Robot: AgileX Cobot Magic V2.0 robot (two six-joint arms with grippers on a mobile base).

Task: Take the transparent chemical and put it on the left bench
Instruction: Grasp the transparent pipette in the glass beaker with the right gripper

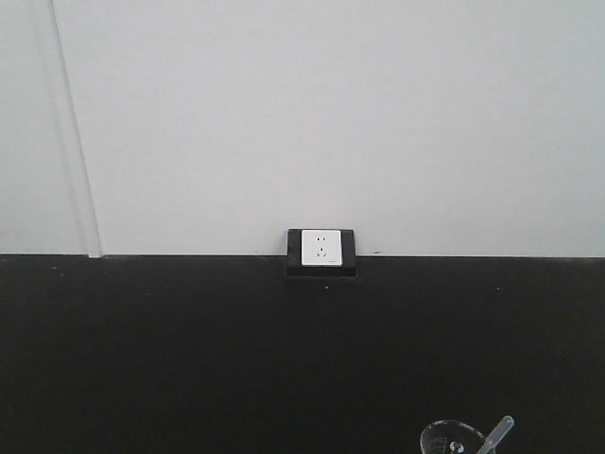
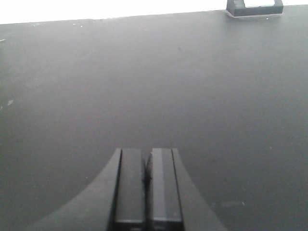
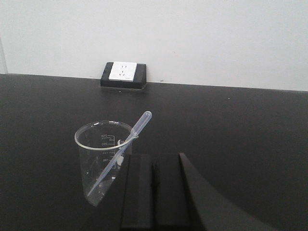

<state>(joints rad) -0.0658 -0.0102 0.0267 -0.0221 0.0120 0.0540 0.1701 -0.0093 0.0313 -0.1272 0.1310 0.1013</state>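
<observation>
Not started, I judge: slim translucent plastic pipette (image 3: pixel 120 152) leans in clear glass beaker (image 3: pixel 94 156) on black counter (image 3: pixel 240 125), my left hand (image 2: pixel 146 156) and right hand (image 3: pixel 154 162) both pressed together, empty.

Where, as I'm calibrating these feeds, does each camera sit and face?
Front view: on the robot's front, facing the white wall over a black worktop; wall socket centre, beaker and pipette at the bottom edge; no body shows.
Left wrist: behind the left gripper, jaws shut, looking across bare worktop toward the socket.
Right wrist: behind the right gripper, jaws shut, facing the beaker, the pipette leaning in it, and the socket.
Shared: all three show the socket; front and right wrist share beaker and pipette.
</observation>
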